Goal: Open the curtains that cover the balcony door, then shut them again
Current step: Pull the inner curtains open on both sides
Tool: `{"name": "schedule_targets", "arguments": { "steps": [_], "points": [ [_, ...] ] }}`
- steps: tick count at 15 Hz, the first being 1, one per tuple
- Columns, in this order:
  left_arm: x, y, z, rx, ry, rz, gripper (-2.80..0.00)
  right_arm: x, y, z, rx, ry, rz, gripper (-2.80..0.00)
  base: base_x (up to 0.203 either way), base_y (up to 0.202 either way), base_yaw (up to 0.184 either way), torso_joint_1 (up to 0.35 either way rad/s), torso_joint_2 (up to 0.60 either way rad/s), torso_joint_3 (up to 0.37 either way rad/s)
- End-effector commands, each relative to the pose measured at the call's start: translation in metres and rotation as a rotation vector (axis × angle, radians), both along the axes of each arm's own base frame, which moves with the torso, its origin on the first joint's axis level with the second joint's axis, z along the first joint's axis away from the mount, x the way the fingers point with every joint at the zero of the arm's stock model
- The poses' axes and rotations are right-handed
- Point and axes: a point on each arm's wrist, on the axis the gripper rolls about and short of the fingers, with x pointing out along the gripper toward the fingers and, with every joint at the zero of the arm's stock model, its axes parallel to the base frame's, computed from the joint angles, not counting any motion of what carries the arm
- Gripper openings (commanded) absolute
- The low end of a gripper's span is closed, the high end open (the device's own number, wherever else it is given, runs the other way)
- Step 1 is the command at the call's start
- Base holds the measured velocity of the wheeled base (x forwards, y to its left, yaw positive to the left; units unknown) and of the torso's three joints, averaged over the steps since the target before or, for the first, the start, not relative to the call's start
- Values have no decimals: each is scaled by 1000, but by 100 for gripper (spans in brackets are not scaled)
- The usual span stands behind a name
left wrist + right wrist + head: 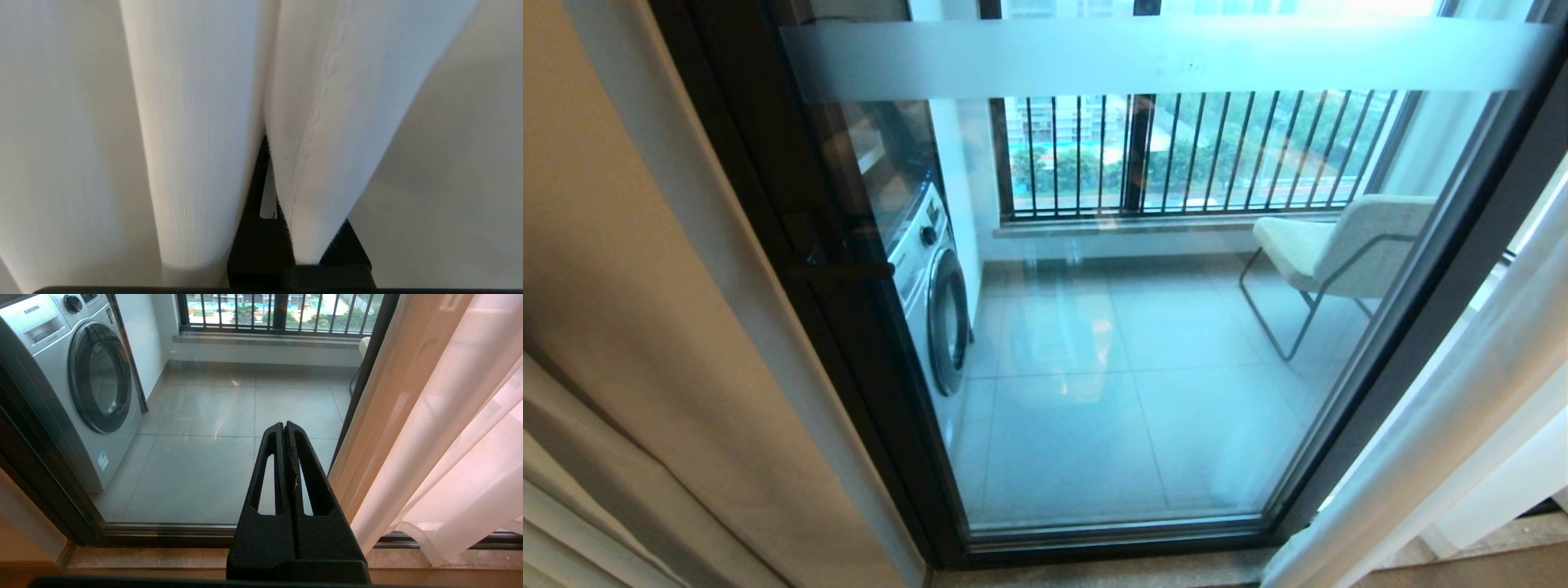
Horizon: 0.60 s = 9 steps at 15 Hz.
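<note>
Sheer white curtains (1445, 425) hang bunched at four o'clock in the head view, baring the balcony door (1127, 327). Pressed into their folds, the left hand (267, 179) is clenched on the fabric. Facing the glass, the right hand (284, 435) is clenched empty.

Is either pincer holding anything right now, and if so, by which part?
The left pincer is shut on the curtains, pinching a vertical fold of the white fabric; how high up the panel cannot be told. The right pincer is shut and empty.
</note>
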Motion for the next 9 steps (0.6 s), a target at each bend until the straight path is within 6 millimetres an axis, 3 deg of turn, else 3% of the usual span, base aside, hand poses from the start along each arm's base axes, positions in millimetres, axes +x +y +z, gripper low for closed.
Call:
{"name": "schedule_targets", "arguments": {
  "steps": [1, 9],
  "points": [
    [-2, -4, 6, 16, -16, -1, -280, 0, 0, 0, -1, 1, 0, -280, 0, 0, 0, 0, 0, 0],
    [-4, -7, 12, 28, -25, -4, -280, 0, 0, 0, -1, 1, -1, -280, 0, 0, 0, 0, 0, 0]
  ]
}}
